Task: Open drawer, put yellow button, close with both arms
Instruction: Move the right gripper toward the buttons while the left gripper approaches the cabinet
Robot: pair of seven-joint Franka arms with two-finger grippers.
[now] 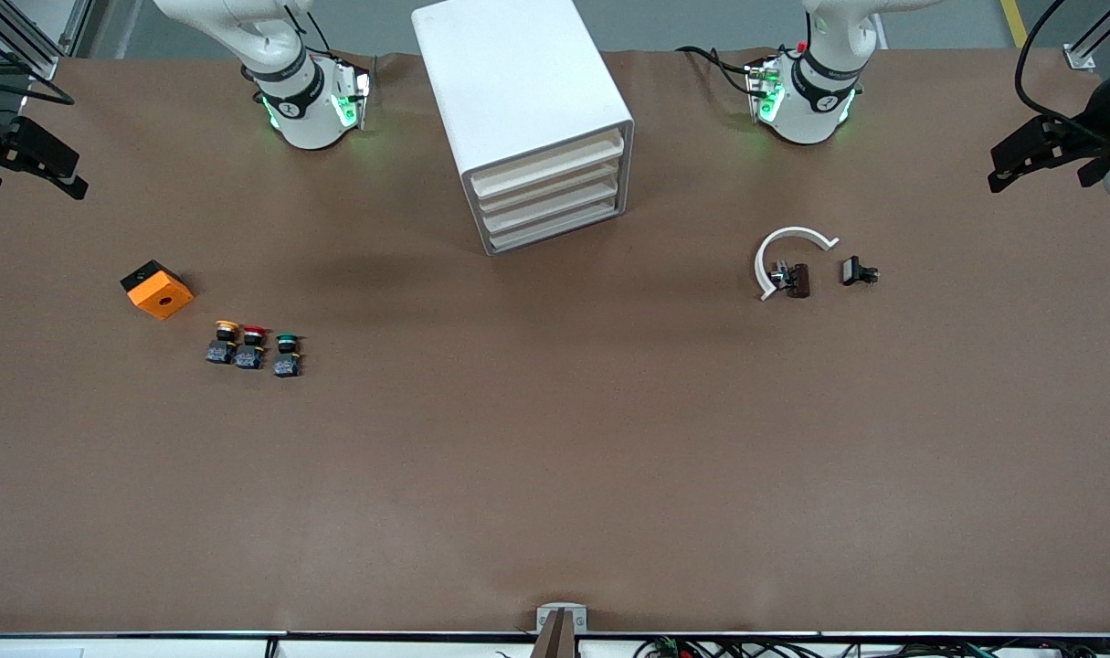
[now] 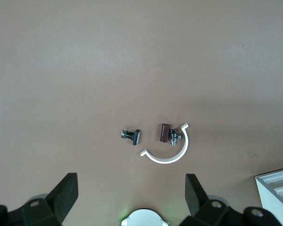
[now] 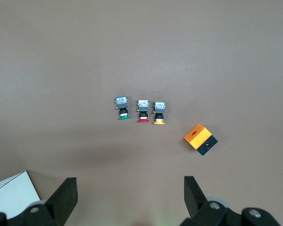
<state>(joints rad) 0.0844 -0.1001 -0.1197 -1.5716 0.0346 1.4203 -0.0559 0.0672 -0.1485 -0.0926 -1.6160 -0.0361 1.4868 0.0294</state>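
The white cabinet [image 1: 518,82] stands between the two arm bases, its cream-fronted drawers [image 1: 550,187] all shut. The yellow button [image 1: 225,339] stands on the table toward the right arm's end, beside a red-capped and a green-capped one; it also shows in the right wrist view [image 3: 159,113]. My right gripper [image 3: 129,180] is open and empty, high over the table near its base. My left gripper [image 2: 131,178] is open and empty, high up at the table's side edge. Both grippers show at the edges of the front view. Both arms wait.
Red button [image 1: 252,345] and green button [image 1: 287,355] stand beside the yellow one. An orange and black box [image 1: 157,289] lies near them. Toward the left arm's end lie a white ring piece [image 1: 786,252], a brown part [image 1: 798,280] and a small black part [image 1: 856,271].
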